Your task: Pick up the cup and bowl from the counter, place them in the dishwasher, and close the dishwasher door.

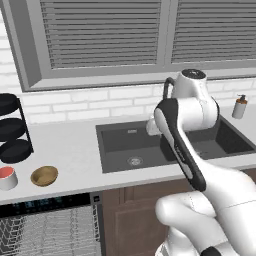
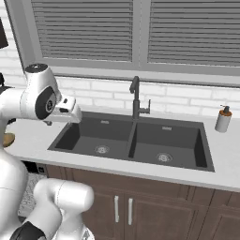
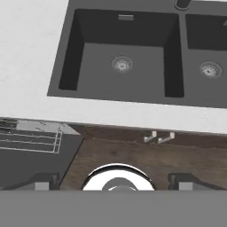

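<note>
The cup [image 1: 7, 177], white with a red inside, stands at the counter's [image 1: 70, 150] front left edge. The brown bowl [image 1: 44, 175] sits just right of it, and its edge also shows in the right base view [image 2: 6, 139]. Below them the dishwasher [image 1: 47, 204] stands open with its wire rack [image 1: 45, 231] showing. In the hand view the rack [image 3: 31, 137] lies at the left above the lowered dark grey dishwasher door [image 3: 31, 166]. My gripper [image 3: 114, 182] is open and empty, hanging above the counter's front edge by the sink's left basin, well right of the cup and bowl.
A dark double sink [image 1: 150, 145] with a tall faucet [image 2: 135, 96] fills the middle of the counter. A soap dispenser [image 2: 223, 119] stands at the right. A black dish rack [image 1: 12, 130] stands behind the cup. Brown cabinet doors [image 2: 126, 211] run under the sink.
</note>
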